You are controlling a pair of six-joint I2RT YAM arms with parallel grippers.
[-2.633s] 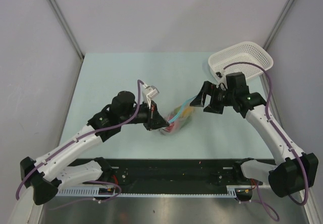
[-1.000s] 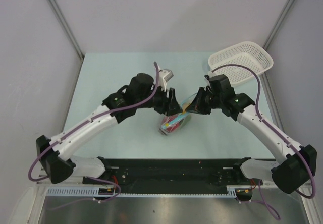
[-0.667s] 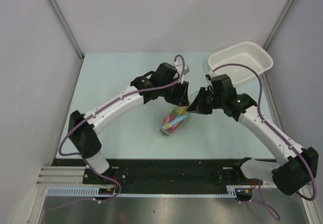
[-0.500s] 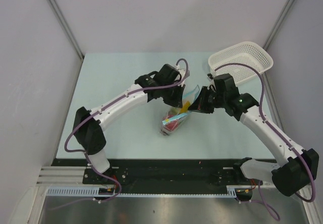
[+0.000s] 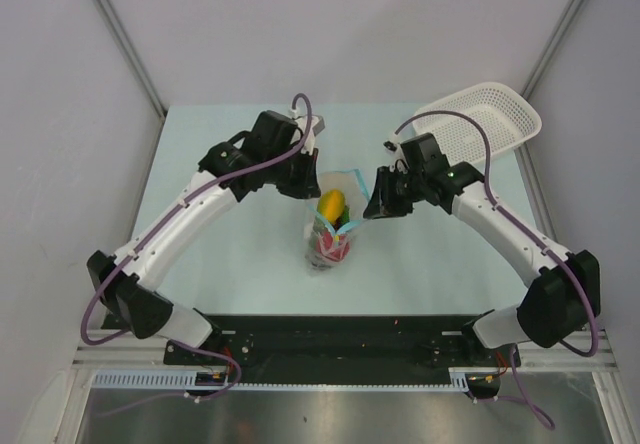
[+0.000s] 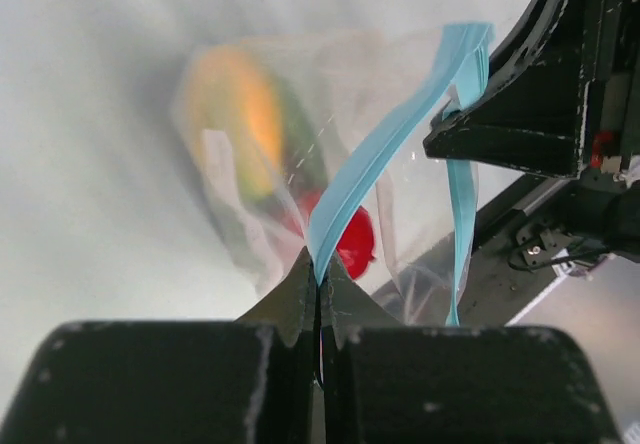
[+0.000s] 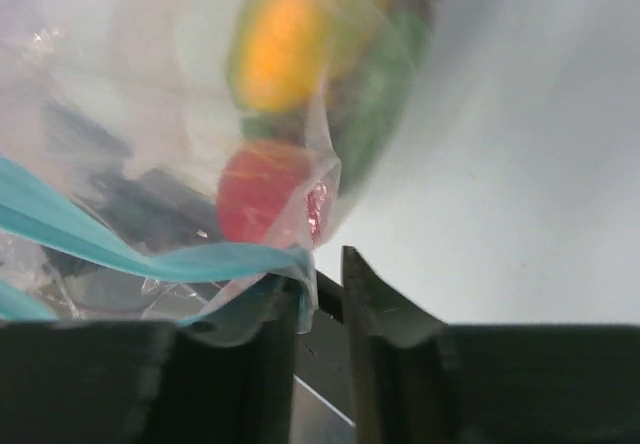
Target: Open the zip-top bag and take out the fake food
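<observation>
The zip-top bag [image 5: 328,236] stands in the middle of the table, its mouth pulled up and apart. Inside it I see the fake food: a yellow-orange mango [image 5: 332,204] on top and a red apple [image 5: 324,249] below it. My left gripper [image 5: 312,186] is shut on the bag's light blue zip strip [image 6: 375,159], pinched at the fingertips [image 6: 300,289]. My right gripper [image 5: 372,207] is at the bag's right side with its jaws apart; the other lip of the strip [image 7: 150,254] lies against its left finger [image 7: 275,314], not pinched. In the right wrist view the mango [image 7: 285,59] and the apple [image 7: 262,204] are blurred.
A white mesh basket [image 5: 480,114] sits at the back right corner, just behind the right arm. Grey walls close in the table on the left, the right and the back. The black base rail runs along the near edge.
The left gripper swung in, shut on the zip strip and pulled it back to the left. The right gripper's jaws have parted and let go of its lip. The bag's mouth has spread open.
</observation>
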